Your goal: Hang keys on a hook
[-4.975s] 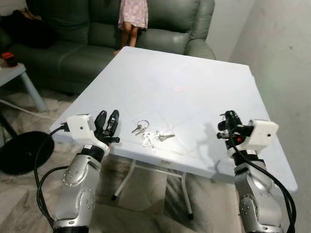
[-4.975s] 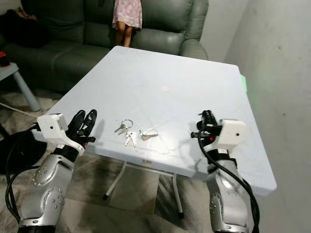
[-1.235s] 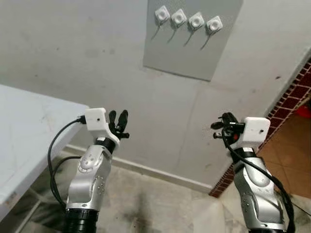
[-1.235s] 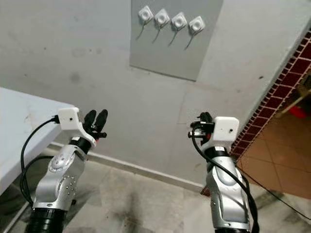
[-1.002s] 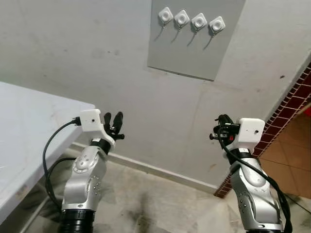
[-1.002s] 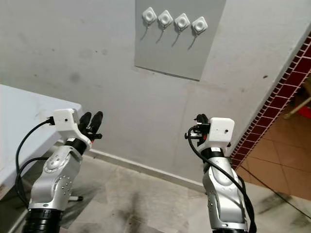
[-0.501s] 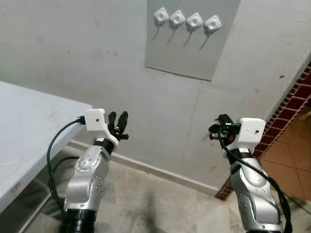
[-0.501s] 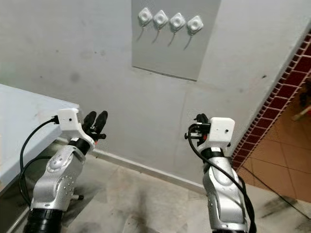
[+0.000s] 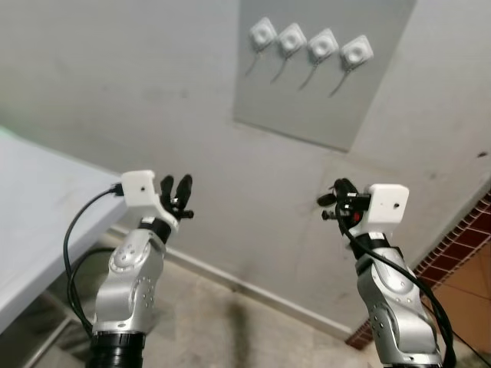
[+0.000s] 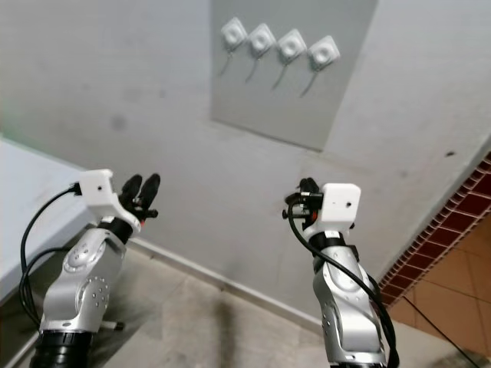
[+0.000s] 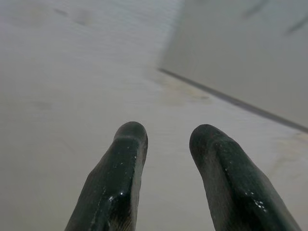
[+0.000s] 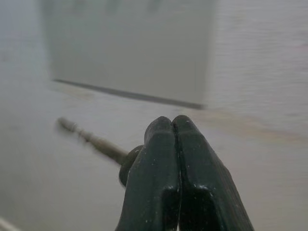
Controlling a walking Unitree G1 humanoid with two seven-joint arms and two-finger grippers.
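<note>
I am facing a pale plastered wall (image 9: 115, 77) with both arms raised in front of me. My left gripper (image 9: 178, 193) is up at about chest height with its two black fingers (image 11: 120, 178) parted — nothing lies between them, and past the tips there is just blurred wall and the lower corner of a grey panel (image 9: 314, 100). That panel is fixed to the wall above and between my arms, and across its top runs a row of four white hooks (image 9: 311, 44), each a small square base with a thin prong slanting down from it; every one of them is bare. My right gripper (image 9: 336, 201) is held up at much the same height, below the panel's right half and well short of the hooks. Its fingers (image 12: 171, 159) are pressed together, tip against tip. Just beside them a thin blurred rod with a dark rounded end sticks out sideways — I cannot tell whether that is part of the keys or part of the gripper, and I cannot make out the keys themselves, so I cannot say where they are. At my far left is the edge of a white table (image 9: 31, 207), with grey floor (image 9: 230, 330) below the wall and red brick tiling (image 9: 460, 230) at the right.
</note>
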